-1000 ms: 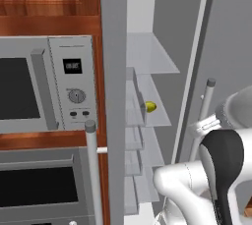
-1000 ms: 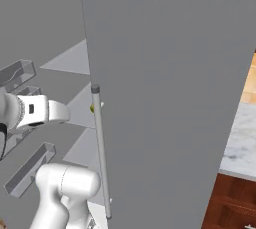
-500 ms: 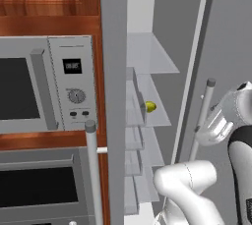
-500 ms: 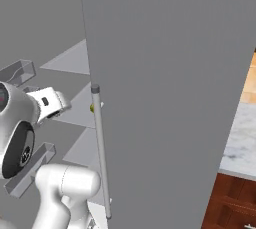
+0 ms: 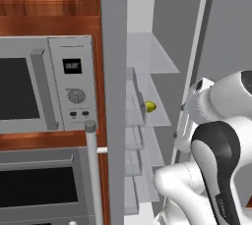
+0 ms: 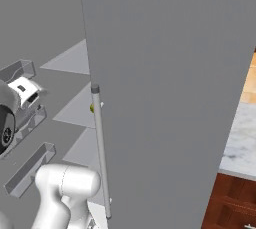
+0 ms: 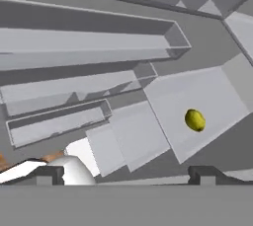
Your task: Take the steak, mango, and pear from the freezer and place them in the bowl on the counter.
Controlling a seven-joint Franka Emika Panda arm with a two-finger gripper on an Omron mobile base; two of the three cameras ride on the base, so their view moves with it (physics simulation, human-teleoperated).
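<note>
The freezer (image 5: 170,37) stands open, its pale shelves showing. The pear (image 5: 150,106), small and yellow-green, lies alone on a middle shelf (image 5: 160,108); it peeks past the door's edge (image 6: 92,108) in the right base view. In the hand view the pear (image 7: 195,120) sits right of centre, well ahead of my gripper (image 7: 127,174). The fingertips (image 7: 49,173) stand wide apart with nothing between them. My white hand (image 5: 194,113) hovers at the freezer's opening, right of the pear. A strip of the marble counter (image 6: 240,138) shows at the right. Steak, mango and bowl are out of view.
The big grey door (image 6: 170,88) with its long rod handle (image 6: 100,153) is shut on the right. Door bins (image 6: 25,118) line the left door (image 5: 114,96). A microwave (image 5: 44,86) and wall oven (image 5: 39,189) sit left. Brown drawers (image 6: 230,203) lie under the counter.
The arm has swung upward, its dark link rising on the right of the left base view. The hand has shifted slightly toward the freezer opening. The pear has not moved.
</note>
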